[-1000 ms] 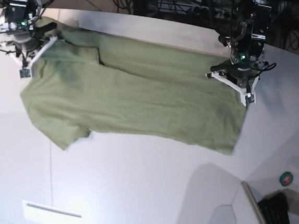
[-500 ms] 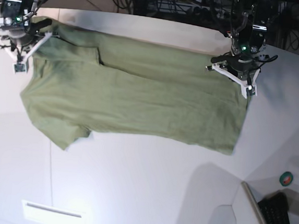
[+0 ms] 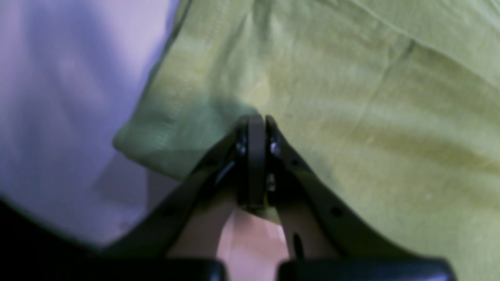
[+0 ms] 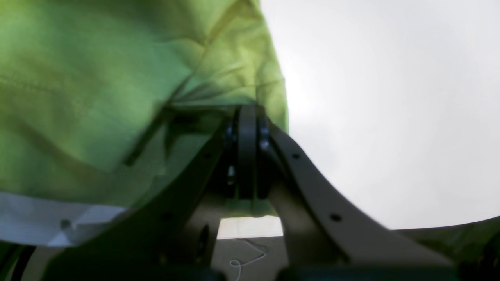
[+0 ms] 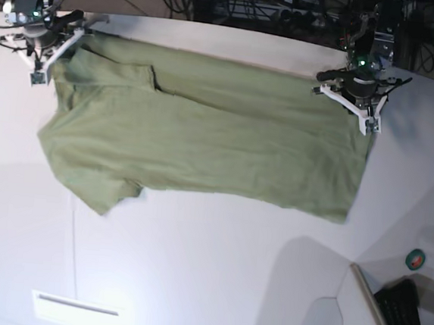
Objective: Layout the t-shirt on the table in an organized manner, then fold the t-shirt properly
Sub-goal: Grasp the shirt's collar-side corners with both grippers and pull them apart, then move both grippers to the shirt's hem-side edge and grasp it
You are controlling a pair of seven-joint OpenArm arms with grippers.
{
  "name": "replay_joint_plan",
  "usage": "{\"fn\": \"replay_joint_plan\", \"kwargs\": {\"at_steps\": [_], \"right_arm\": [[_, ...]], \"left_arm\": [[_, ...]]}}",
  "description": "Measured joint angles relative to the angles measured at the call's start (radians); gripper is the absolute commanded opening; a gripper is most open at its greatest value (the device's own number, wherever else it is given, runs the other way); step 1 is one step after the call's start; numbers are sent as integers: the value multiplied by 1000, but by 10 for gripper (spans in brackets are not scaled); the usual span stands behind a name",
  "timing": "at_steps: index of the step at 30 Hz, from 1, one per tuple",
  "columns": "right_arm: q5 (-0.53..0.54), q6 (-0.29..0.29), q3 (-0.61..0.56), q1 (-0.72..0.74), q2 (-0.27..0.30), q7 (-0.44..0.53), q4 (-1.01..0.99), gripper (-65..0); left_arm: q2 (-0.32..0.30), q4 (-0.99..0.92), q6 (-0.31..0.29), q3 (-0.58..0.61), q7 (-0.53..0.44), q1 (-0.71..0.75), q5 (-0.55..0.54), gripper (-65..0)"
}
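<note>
The olive-green t-shirt (image 5: 204, 135) lies spread wide across the white table (image 5: 208, 268), with one sleeve (image 5: 97, 186) pointing to the near left. My left gripper (image 5: 370, 124) is at the shirt's far right corner, shut on the cloth. In the left wrist view, the left gripper (image 3: 254, 123) pinches the t-shirt (image 3: 351, 97) near its hem corner. My right gripper (image 5: 39, 75) is at the far left, shut on the shirt's edge. Its wrist view shows the right gripper (image 4: 247, 113) closed on the t-shirt (image 4: 97, 78), which hangs lifted there.
A green tape roll (image 5: 416, 260) and a dark keyboard (image 5: 405, 316) sit at the near right, beyond the table's curved edge. A thin seam line (image 5: 74, 234) runs down the table's left. Cables and equipment crowd the far edge.
Both grippers have moved toward the far edge, still shut on the cloth. The whole t-shirt slid with them, away from the near edge and slightly right.
</note>
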Motion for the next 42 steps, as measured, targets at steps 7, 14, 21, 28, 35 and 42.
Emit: {"fn": "replay_joint_plan", "kwargs": {"at_steps": [7, 14, 21, 28, 35, 42], "right_arm": [[10, -2, 3, -33, 1, 23, 6, -650], [1, 0, 5, -76, 3, 10, 44, -650], [-9, 7, 5, -59, 0, -35, 142, -650], [-12, 5, 7, 6, 30, -151, 304, -650], [-1, 13, -2, 399, 65, -143, 63, -650], [-8, 6, -4, 733, 75, -137, -393, -351]], "left_arm": [[5, 52, 11, 1, 18, 53, 2, -650], [9, 109, 11, -4, 39, 109, -3, -650], [8, 193, 13, -7, 55, 100, -13, -650], [2, 328, 14, -9, 50, 104, -14, -650], [2, 322, 11, -28, 134, 31, -18, -650], [6, 322, 14, -149, 245, -24, -10, -650]]}}
